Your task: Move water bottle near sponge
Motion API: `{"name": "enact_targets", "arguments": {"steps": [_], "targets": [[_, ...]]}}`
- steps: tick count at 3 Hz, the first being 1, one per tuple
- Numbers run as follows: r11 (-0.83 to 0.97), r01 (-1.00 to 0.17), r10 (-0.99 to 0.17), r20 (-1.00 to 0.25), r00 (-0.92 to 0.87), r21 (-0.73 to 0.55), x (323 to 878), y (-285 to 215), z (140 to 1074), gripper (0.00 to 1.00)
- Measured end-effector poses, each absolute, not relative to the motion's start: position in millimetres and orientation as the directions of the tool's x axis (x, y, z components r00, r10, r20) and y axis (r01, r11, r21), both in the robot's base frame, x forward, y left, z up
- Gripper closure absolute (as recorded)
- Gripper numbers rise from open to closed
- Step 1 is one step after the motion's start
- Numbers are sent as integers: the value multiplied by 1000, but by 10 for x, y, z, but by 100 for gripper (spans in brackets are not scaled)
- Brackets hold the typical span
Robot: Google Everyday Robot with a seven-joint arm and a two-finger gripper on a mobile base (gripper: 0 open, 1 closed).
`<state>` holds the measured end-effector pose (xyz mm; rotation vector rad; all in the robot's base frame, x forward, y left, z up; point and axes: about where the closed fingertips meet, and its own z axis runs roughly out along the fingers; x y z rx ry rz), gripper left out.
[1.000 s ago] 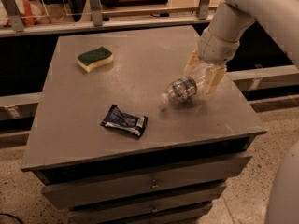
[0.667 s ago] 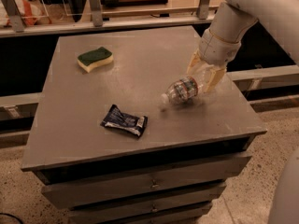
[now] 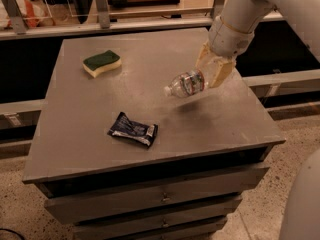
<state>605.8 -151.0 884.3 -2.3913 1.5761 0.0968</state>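
The water bottle [image 3: 185, 83] is clear with a white cap and a red-green label. It lies on its side in the air, cap pointing left, with its shadow on the table below. My gripper [image 3: 210, 73] is shut on the bottle's base end, over the right part of the table, its tan fingers [image 3: 219, 74] pointing down. The sponge [image 3: 102, 63], green on top and pale yellow below, lies at the table's far left, well apart from the bottle.
A dark blue crinkled packet [image 3: 133, 129] lies near the front middle of the grey table [image 3: 75, 134]. The table has drawers below. A rail and shelving run behind it. My white arm [image 3: 260, 9] reaches in from the upper right.
The gripper has lifted the water bottle off the table surface and carried it slightly left; the bottle now hangs above its shadow. Sponge and packet have not moved.
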Motion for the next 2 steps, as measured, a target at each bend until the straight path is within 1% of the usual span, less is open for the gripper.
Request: {"name": "enact_targets", "arguments": {"steps": [1,2], "targets": [[-259,-922,-897,-281,340,-289,6204,-1362,9146,100],[-154,-925,-902,-333,274,-346,6384,-1192,9319,100]]}}
